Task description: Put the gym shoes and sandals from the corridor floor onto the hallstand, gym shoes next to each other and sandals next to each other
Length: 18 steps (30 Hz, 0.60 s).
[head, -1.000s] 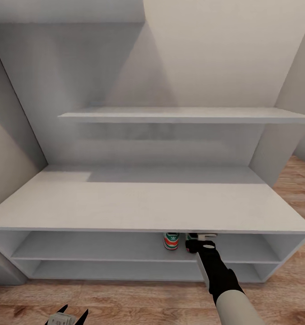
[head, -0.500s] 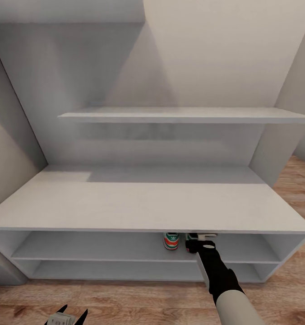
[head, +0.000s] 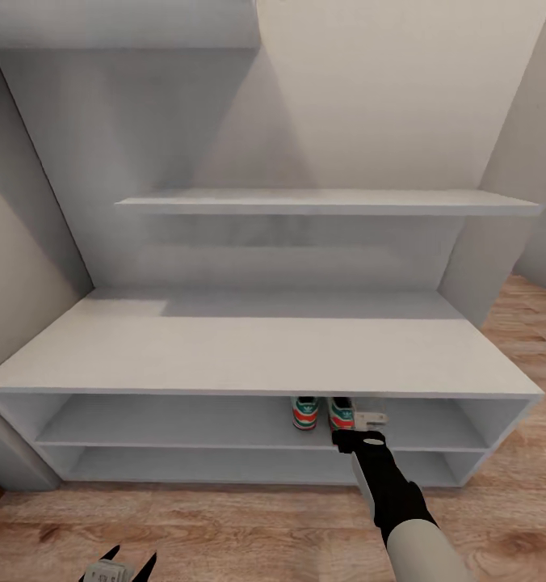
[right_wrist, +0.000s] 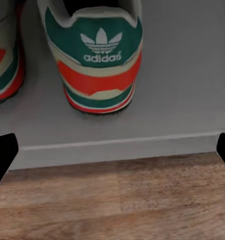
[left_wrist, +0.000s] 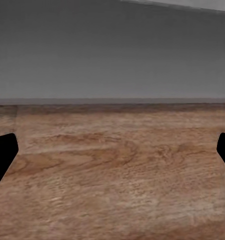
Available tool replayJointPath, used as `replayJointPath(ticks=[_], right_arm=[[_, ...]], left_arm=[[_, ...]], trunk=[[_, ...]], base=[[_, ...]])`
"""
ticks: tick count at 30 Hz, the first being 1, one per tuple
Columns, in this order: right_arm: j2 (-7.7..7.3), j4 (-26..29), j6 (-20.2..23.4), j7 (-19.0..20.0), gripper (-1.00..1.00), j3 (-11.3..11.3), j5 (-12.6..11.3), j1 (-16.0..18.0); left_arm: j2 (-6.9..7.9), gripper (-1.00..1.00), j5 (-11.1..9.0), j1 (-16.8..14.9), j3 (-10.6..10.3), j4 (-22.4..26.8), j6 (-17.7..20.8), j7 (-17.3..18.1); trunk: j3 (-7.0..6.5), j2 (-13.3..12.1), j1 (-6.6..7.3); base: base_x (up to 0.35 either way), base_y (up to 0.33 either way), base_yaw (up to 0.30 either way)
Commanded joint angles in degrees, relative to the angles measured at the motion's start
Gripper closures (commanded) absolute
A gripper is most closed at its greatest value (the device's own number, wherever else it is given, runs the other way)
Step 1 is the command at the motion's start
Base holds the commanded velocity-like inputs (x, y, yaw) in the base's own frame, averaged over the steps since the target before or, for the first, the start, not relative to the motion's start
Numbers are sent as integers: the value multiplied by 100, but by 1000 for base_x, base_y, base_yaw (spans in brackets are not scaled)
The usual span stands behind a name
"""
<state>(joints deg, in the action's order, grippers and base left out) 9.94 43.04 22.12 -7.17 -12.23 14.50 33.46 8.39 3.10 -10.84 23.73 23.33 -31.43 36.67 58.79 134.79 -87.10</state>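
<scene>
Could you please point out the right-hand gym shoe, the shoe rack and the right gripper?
Right-hand gym shoe [right_wrist: 100, 55], right wrist view, heel.
Shoe rack [head: 257, 356], head view, bench top.
Right gripper [head: 359, 430], head view, between its fingertips.

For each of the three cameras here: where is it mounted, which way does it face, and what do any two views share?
Head: on the robot's head, facing forward and down at the hallstand; the right arm reaches toward the gym shoes, the left gripper sits low.
Left wrist: near the left gripper, facing the corridor floor; fingertips show.
Right wrist: near the right gripper, facing a shoe's heel.
Shared: head and right wrist both see the shoes.
</scene>
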Motion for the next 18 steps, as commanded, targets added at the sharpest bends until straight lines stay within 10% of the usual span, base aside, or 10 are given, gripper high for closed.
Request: replayJointPath(ticks=[1,18], right_arm=[[6,5,29,5,-100,-17,36,3],[6,-12,23,5,-100,-17,36,3]], left_arm=[[-4,-100,33,-6,49,-4,-16,42],[-4,-100,33,-6,60,-4,-13,42]], trunk=[[5,2,4],[5,2,4]], base=[[-311,0,0],[-331,0,0]])
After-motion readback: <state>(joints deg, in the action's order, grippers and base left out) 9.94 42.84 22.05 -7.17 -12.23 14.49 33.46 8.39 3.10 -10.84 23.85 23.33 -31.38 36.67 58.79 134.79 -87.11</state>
